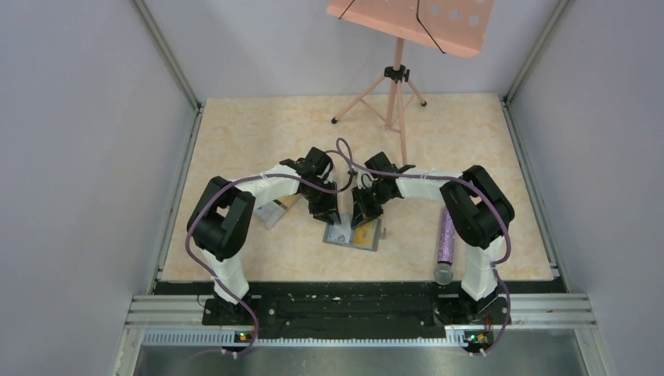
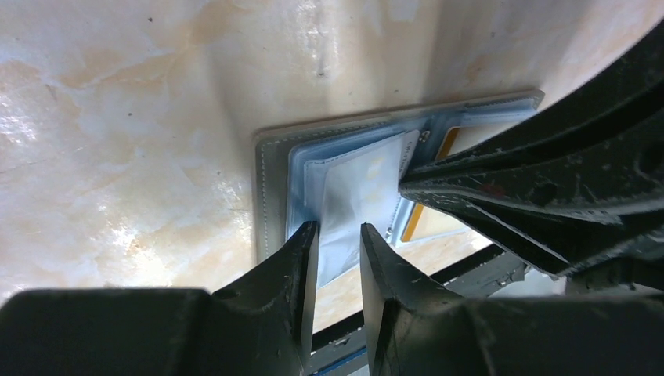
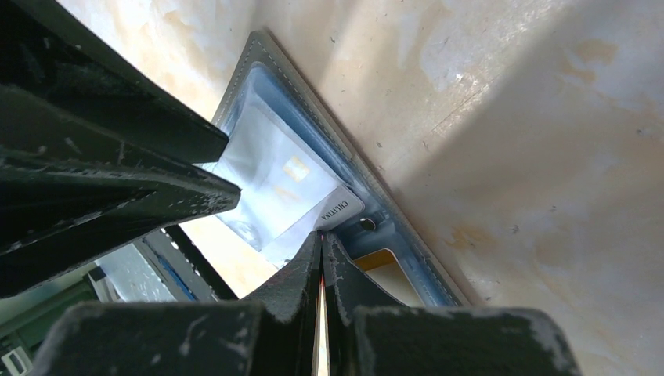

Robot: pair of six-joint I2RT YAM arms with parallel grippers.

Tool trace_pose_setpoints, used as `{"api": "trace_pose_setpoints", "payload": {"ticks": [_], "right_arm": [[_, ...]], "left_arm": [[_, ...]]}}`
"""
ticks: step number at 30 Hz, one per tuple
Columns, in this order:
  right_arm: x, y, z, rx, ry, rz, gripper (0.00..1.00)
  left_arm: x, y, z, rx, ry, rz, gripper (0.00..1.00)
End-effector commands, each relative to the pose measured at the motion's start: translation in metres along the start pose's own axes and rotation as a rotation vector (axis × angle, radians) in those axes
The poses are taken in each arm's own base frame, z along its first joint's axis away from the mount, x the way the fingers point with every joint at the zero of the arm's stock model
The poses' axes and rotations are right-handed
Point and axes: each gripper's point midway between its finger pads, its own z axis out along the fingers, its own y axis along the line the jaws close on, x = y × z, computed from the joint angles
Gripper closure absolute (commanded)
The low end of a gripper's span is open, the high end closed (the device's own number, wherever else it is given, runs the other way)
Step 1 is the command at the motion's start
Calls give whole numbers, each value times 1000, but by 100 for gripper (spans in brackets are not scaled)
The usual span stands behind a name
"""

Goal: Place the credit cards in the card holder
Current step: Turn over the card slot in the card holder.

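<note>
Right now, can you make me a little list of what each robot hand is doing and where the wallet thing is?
card holder: lying open on the table, under both grippers
left gripper: jaws apart, one on each side of a clear pocket
right gripper: shut on a credit card, its whitish corner at the pocket
also there: purple tube to the right, pink music stand at the back

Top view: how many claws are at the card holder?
2: the left claw at the left edge of the card holder, the right claw over its middle, tips close together. Neither is hidden.
</note>
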Motion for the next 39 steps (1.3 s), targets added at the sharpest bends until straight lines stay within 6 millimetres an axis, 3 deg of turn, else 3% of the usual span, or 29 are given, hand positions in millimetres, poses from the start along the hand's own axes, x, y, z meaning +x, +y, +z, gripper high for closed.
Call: {"api": "trace_pose_setpoints", "payload": {"ticks": [1, 12, 19, 23, 31, 35, 39], "right_arm": [[0, -1, 6, 17, -2, -19, 100], [-19, 17, -12, -41, -78, -14, 100], [-25, 23, -19, -98, -119, -2, 100], [-33, 27, -30, -101, -154, -11, 100], [-59, 33, -74, -99, -280, -9, 100], [-60, 26, -84, -76, -301, 7, 100], [-49, 12, -82, -51, -283, 35, 100]], "left_arm": [[-9, -57, -24, 220, -43, 48, 70], [-2, -57, -8, 193, -4, 57, 73], [-3, -51, -3, 131, -4, 60, 100], [-5, -45, -9, 81, -19, 69, 100], [-5, -20, -28, -93, -16, 116, 100], [-3, -2, -37, -207, 10, 120, 100], [-6, 1, -41, -265, 19, 120, 100]]}}
